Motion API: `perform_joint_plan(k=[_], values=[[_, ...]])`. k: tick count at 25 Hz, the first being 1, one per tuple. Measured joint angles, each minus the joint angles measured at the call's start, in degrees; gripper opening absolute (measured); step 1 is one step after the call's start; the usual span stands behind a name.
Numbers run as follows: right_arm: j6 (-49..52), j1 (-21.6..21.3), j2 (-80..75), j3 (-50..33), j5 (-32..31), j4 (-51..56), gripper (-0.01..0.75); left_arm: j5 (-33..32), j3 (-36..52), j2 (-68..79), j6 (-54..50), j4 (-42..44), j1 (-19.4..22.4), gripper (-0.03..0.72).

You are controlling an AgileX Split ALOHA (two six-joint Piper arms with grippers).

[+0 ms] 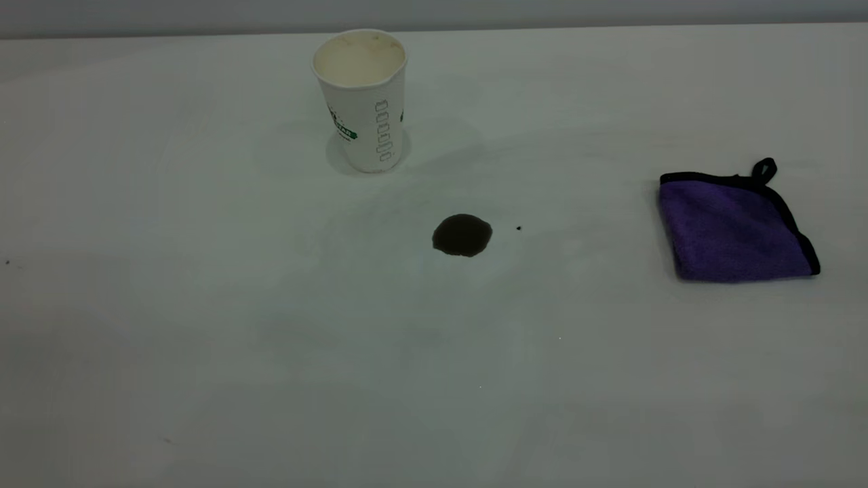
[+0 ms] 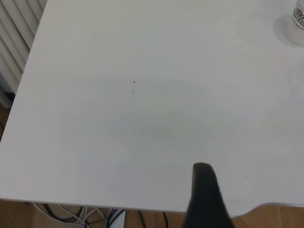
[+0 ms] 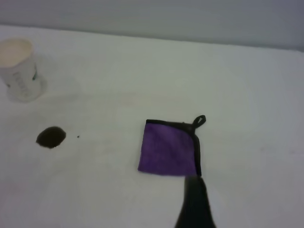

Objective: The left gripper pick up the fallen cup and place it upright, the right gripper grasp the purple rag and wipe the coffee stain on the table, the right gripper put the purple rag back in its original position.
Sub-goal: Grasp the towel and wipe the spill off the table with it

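Observation:
The cup stands upright near the table's far edge, mouth up, cream inside showing. The coffee stain is a dark round blot in front of the cup and slightly to its right. The purple rag lies folded flat at the right, its black loop pointing to the far side. Neither arm shows in the exterior view. In the left wrist view a dark part of my left gripper hangs over the table's edge, far from the cup. My right gripper is still high over the table, well away from the rag, with the stain farther off.
A tiny black speck sits just right of the stain. The left wrist view shows the table's edge with cables and wooden floor below it. A grey wall runs behind the table's far edge.

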State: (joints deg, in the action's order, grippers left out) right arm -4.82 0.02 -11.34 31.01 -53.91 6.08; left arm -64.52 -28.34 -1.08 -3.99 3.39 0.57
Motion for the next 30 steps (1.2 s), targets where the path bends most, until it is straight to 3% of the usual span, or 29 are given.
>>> perform_joint_plan(k=[10,14,22,30], values=[[0.6,0.0,-46.7,2.3,27.2,1.6,0.634,0.0,0.0,0.0,0.0,0.0,0.0,0.573],[0.3,0.0,-63.8,4.2,33.4,1.9,0.634,0.0,0.0,0.0,0.0,0.0,0.0,0.572],[-2.3,1.7,-92.0,14.0,37.3,1.3,0.634,0.0,0.0,0.0,0.0,0.0,0.0,0.571],[-3.9,5.7,-110.8,28.6,35.8,-1.2,0.634,0.0,0.0,0.0,0.0,0.0,0.0,0.571]])
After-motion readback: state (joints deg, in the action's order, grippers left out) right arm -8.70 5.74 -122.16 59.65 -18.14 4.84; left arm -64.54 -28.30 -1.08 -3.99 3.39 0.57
